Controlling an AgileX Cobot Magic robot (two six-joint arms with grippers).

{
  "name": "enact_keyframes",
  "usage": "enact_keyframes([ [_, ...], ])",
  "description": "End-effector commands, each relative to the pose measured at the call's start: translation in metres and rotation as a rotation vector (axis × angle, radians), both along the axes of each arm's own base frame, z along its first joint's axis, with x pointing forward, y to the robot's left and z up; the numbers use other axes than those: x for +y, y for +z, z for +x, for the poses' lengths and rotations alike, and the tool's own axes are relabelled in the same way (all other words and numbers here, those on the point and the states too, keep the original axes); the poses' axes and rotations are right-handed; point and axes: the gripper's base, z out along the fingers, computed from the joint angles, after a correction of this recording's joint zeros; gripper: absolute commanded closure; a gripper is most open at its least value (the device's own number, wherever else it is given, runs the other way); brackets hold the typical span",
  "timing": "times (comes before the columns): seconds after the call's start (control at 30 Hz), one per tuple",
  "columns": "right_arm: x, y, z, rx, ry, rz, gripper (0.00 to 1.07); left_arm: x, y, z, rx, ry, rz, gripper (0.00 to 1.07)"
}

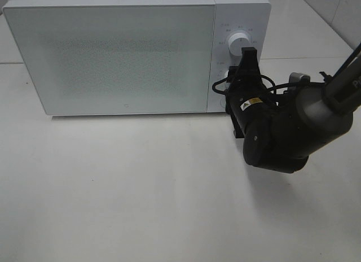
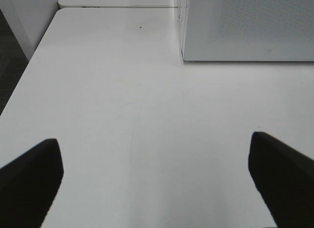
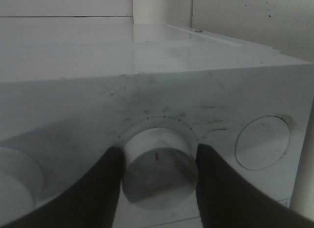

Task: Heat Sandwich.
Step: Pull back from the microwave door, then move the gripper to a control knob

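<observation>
The sandwich is out of view. The white microwave [image 1: 113, 53] stands at the back of the table with its frosted door shut. My right gripper [image 1: 241, 74] reaches to its control panel, below the upper dial [image 1: 238, 43]. In the right wrist view the right gripper [image 3: 159, 165] is shut on the middle knob [image 3: 157, 156], which carries a small red mark; one dark finger [image 3: 95, 188] presses each side. My left gripper [image 2: 157, 188] hangs open over bare table, with nothing between its fingers [image 2: 29, 181], near the microwave's corner [image 2: 184, 56].
The white table [image 1: 141, 188] stretches in front of the microwave. The right arm's black wrist body [image 1: 276, 135] hovers over the table's right side. A round button [image 3: 262, 142] sits beside the gripped knob. The table's edge [image 2: 19, 80] shows in the left wrist view.
</observation>
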Motion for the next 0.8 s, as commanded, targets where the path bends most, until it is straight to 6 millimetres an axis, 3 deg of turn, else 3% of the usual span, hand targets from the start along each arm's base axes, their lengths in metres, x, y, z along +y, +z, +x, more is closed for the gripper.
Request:
enact_keyframes([
  [0.03, 0.0019, 0.0224, 0.0063, -0.177, -0.018, 0.074, 1.02, -0.0001, 0.0, -0.0039, -0.031, -0.004, 0.004, 0.1],
  [0.8, 0.0017, 0.0224, 0.0063, -0.176, -0.025, 0.114, 0.96, -0.0001, 0.0, -0.0039, -0.031, -0.004, 0.004, 0.1],
])
